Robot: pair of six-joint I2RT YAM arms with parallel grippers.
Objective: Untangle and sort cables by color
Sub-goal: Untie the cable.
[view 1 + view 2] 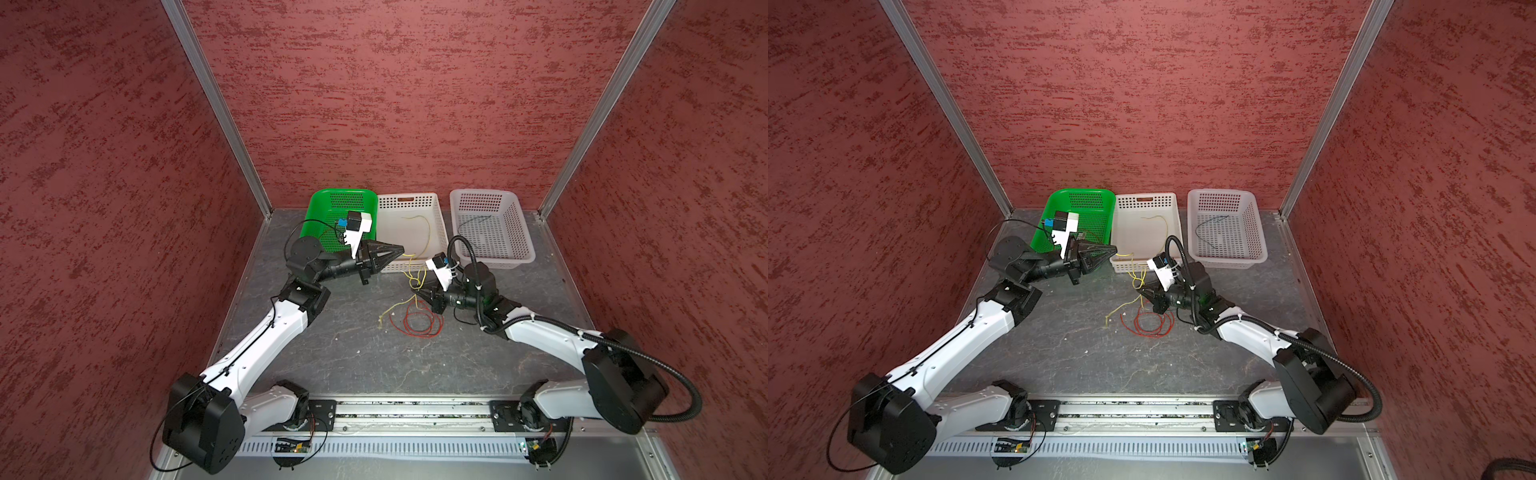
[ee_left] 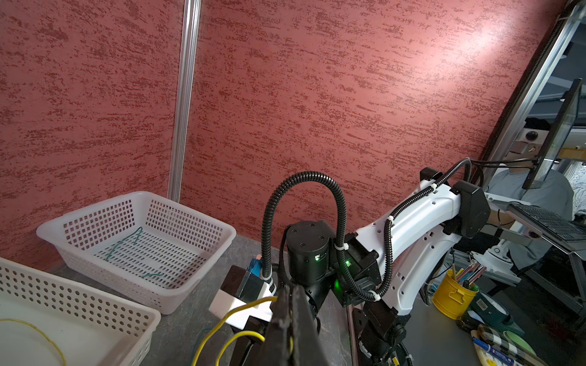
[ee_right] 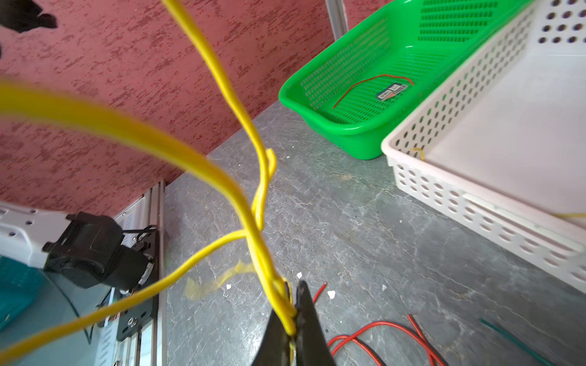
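Both grippers pinch the yellow cable. The left gripper, jaws closed on one stretch, lifts it by the middle white basket. The right gripper, clamped on twisted strands, anchors them low over the table, apparently so the snarl can be drawn apart. A red cable lies coiled just beside the right gripper.

A yellow cable trails from the left gripper, by the middle white basket at the far edge of the table, to the right gripper; a red cable coils just beside
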